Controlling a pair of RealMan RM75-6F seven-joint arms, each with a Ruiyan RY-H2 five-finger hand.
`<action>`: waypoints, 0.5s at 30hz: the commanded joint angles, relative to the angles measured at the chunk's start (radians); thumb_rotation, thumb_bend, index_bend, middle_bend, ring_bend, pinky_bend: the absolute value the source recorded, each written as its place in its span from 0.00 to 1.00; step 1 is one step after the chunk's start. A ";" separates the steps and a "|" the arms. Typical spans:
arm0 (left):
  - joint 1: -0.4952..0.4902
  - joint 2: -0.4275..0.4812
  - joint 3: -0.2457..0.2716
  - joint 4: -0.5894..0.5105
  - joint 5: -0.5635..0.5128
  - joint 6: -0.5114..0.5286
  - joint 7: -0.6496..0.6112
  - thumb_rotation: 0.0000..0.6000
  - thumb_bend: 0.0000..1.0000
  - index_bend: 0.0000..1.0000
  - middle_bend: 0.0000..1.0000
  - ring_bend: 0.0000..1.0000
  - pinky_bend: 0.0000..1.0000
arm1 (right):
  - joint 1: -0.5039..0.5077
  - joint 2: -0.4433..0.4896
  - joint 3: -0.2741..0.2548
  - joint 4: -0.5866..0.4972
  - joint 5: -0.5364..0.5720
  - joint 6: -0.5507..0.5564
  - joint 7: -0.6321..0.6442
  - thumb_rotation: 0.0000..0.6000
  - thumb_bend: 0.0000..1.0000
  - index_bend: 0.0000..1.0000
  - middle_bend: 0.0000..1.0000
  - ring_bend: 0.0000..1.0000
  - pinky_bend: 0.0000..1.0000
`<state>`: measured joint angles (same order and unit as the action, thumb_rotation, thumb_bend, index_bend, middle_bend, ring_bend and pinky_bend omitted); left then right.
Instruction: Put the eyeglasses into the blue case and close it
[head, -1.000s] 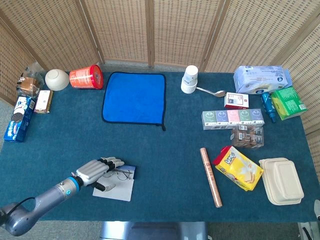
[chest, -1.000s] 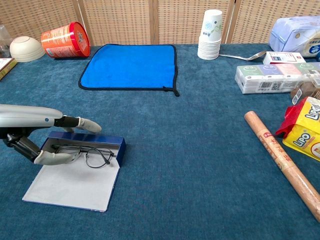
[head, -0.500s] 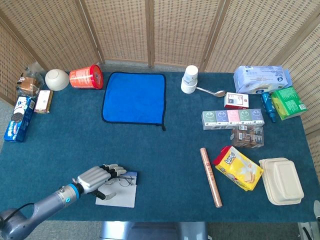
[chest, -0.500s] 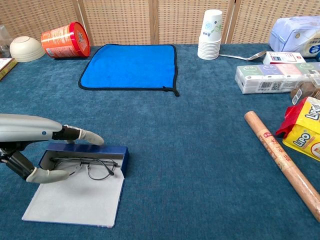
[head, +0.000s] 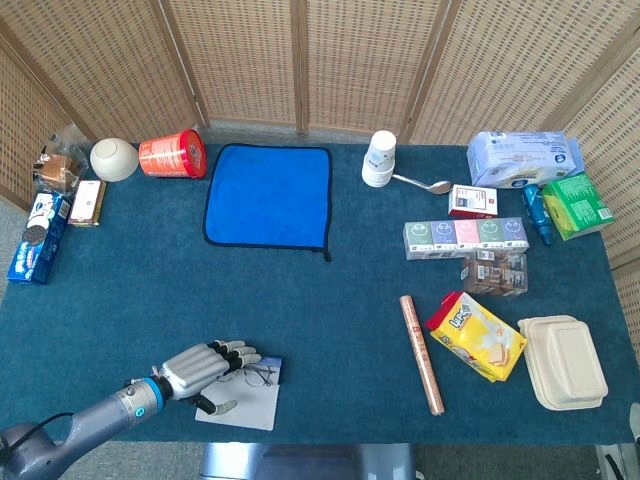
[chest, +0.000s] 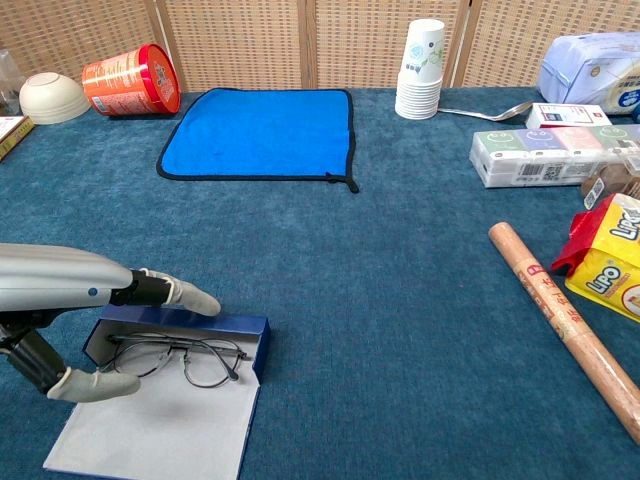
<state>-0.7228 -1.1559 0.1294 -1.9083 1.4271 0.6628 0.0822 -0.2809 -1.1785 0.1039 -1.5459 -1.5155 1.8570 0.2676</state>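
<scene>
Left hand (chest: 95, 335) spread over eyeglasses (chest: 180, 355) lying in open blue case (chest: 175, 385), table's front-left corner.

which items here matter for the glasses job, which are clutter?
Job:
eyeglasses, lying in the open blue case
left hand, over the case

Clutter:
blue cloth
red can
paper cups
rolling pin
yellow snack bag

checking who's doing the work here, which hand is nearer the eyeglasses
Left. The left hand sits right at the eyeglasses in the open blue case, fingers spread over them. The right hand only just shows at the head view's right edge.
</scene>
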 joint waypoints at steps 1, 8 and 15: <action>0.008 0.006 0.008 -0.007 0.013 0.011 -0.001 0.49 0.35 0.00 0.08 0.00 0.12 | 0.000 0.001 0.000 -0.002 -0.002 0.001 -0.002 1.00 0.35 0.00 0.02 0.00 0.10; 0.020 0.012 0.028 -0.014 0.045 0.022 -0.012 0.49 0.35 0.00 0.08 0.00 0.12 | 0.001 0.001 -0.004 -0.006 -0.009 0.002 -0.008 1.00 0.35 0.00 0.02 0.00 0.10; 0.038 0.016 0.048 -0.017 0.080 0.042 -0.033 0.50 0.35 0.00 0.08 0.00 0.12 | 0.001 0.002 -0.007 -0.010 -0.021 0.007 -0.016 1.00 0.35 0.00 0.02 0.00 0.10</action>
<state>-0.6876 -1.1402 0.1745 -1.9254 1.5030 0.7015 0.0526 -0.2800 -1.1761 0.0970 -1.5558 -1.5360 1.8639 0.2519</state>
